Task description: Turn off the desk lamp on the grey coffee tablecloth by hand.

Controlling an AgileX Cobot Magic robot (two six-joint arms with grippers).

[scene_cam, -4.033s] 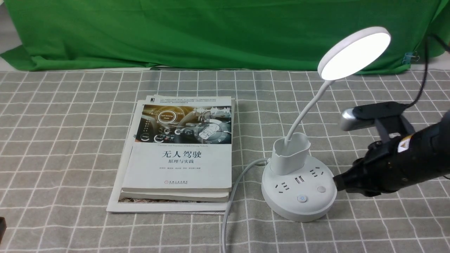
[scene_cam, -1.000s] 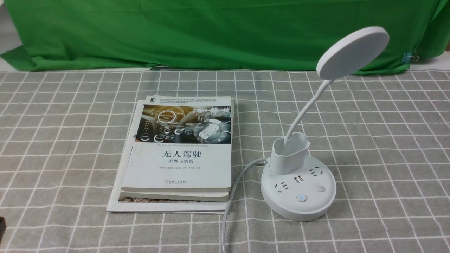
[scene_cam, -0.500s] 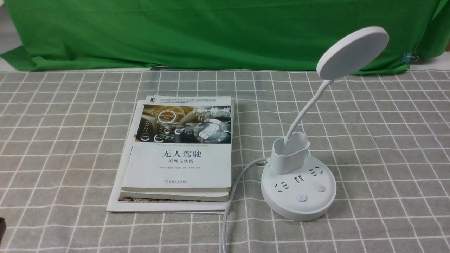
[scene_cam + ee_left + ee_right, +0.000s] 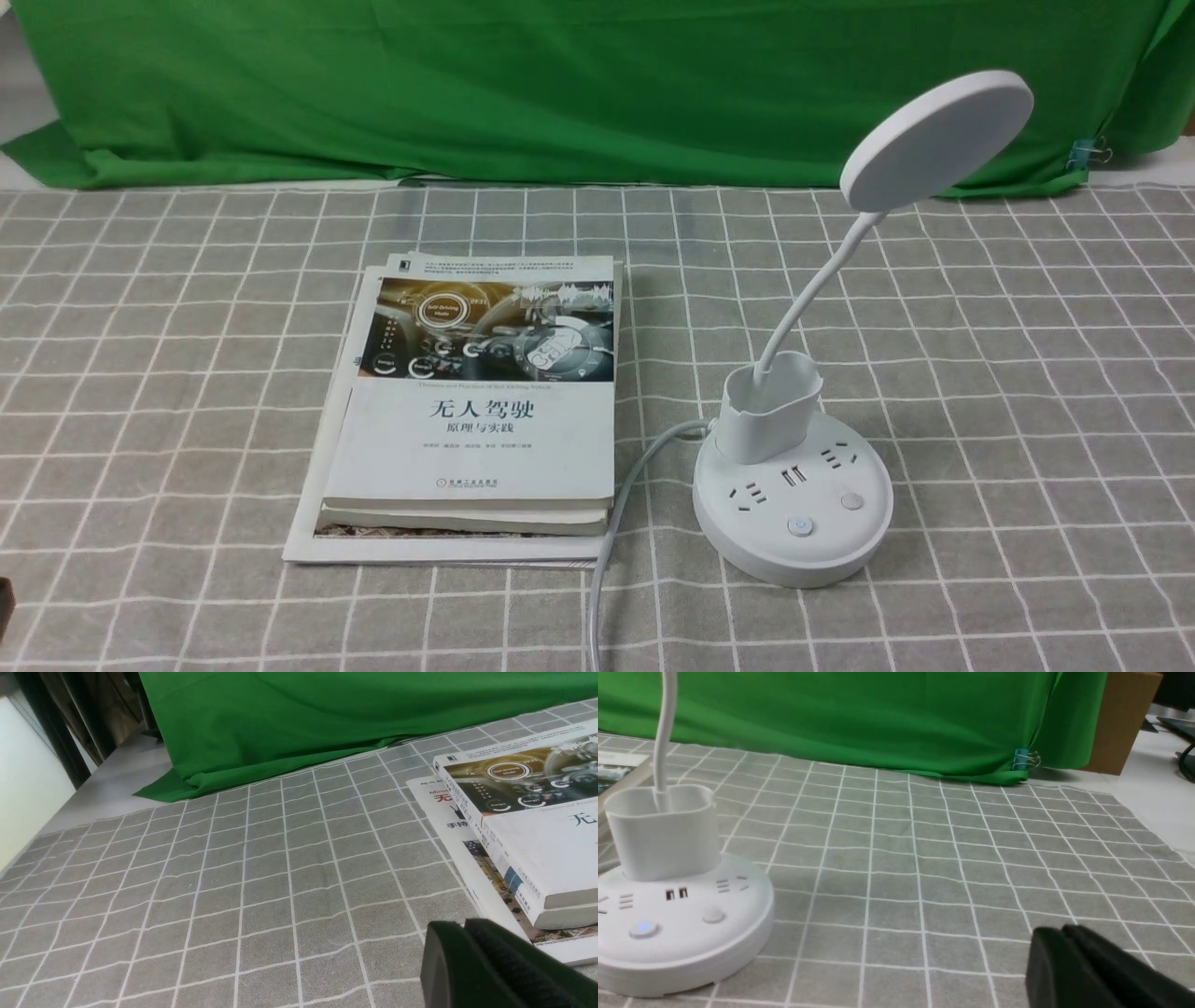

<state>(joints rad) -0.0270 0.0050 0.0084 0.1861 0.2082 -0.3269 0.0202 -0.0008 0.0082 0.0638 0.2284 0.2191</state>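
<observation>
The desk lamp (image 4: 770, 411) stands on the right half of the grey coffee tablecloth (image 4: 1027, 373), its round base flat on the cloth and just beside a stack of books (image 4: 476, 439) on its left. The disc head (image 4: 936, 140) sits tilted at the top of the bent neck and shows plain white, with no glow. On the base, the nearer round button (image 4: 799, 526) carries a small blue light; the second button (image 4: 851, 501) to its right is plain. The white cord (image 4: 621, 495) leaves the base on its left side and runs toward the near edge, between the base and the books.

The front view shows neither end effector near the lamp. The left end effector (image 4: 462, 933) is held well above the table, away from the books, its dark fingers pressed together with no gap — holding nothing. The right end effector (image 4: 1062, 940) is likewise closed and empty, above bare cloth well apart from the lamp base.

A green backdrop cloth (image 4: 560, 84) drapes behind the counter (image 4: 107, 784), pinned by a blue binder clip (image 4: 1024, 759).
</observation>
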